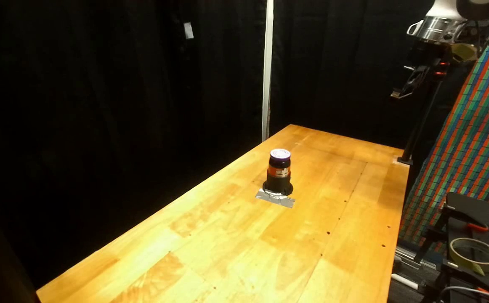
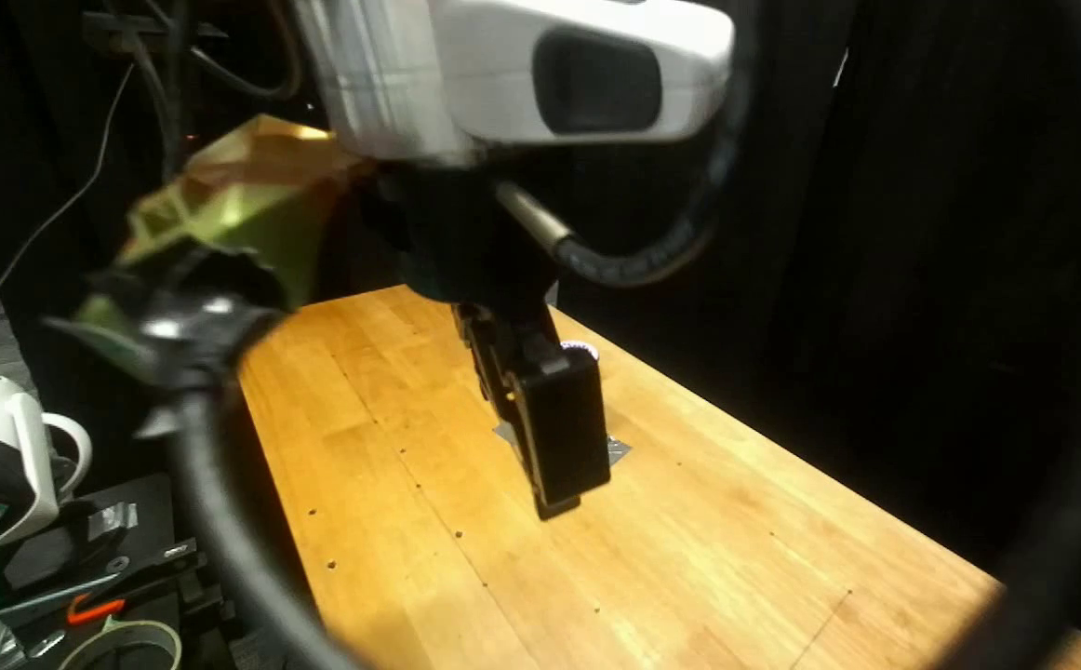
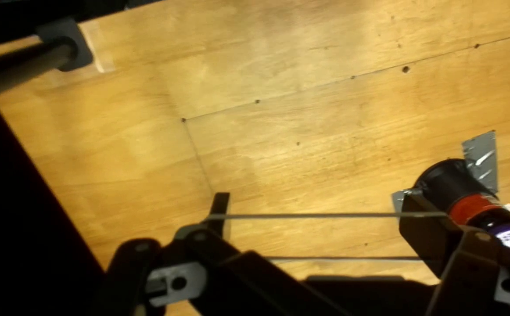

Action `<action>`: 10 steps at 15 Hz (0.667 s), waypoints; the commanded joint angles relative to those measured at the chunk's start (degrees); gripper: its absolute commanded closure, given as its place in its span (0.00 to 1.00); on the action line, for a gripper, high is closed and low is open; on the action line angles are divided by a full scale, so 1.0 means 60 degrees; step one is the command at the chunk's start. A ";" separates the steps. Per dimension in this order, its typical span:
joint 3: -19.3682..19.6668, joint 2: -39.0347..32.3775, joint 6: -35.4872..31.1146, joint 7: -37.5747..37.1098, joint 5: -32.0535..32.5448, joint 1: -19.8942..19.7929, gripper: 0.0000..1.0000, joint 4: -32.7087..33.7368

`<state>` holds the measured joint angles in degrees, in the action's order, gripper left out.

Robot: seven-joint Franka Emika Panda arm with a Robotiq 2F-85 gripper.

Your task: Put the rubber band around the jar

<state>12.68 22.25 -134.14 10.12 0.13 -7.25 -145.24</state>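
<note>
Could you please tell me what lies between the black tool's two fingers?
A thin grey rubber band, stretched in two strands across the gap, with the yellow-brown wooden tabletop below; the wrist view shows this.

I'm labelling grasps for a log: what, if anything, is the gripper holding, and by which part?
The rubber band is held stretched by its opposite ends, apparently looped around the fingers of the open gripper.
</note>
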 commanded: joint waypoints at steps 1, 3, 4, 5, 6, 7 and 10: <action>0.0265 -0.2308 0.0459 0.1633 -0.2172 0.1274 0.00 0.1865; -0.0001 -0.3442 0.1000 0.2436 -0.3237 0.1548 0.00 0.2827; -0.0208 -0.4053 0.1392 0.2789 -0.3600 0.1567 0.00 0.3389; -0.0462 -0.4614 0.1763 0.2937 -0.3800 0.1498 0.00 0.3921; -0.0755 -0.5191 0.2070 0.3042 -0.3901 0.1407 0.00 0.4445; -0.1038 -0.5714 0.2417 0.3208 -0.4009 0.1289 0.00 0.4983; -0.1766 -0.7238 0.3022 0.2882 -0.3608 0.1045 0.00 0.6580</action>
<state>5.75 -11.96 -121.20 26.91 -22.08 1.34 -117.05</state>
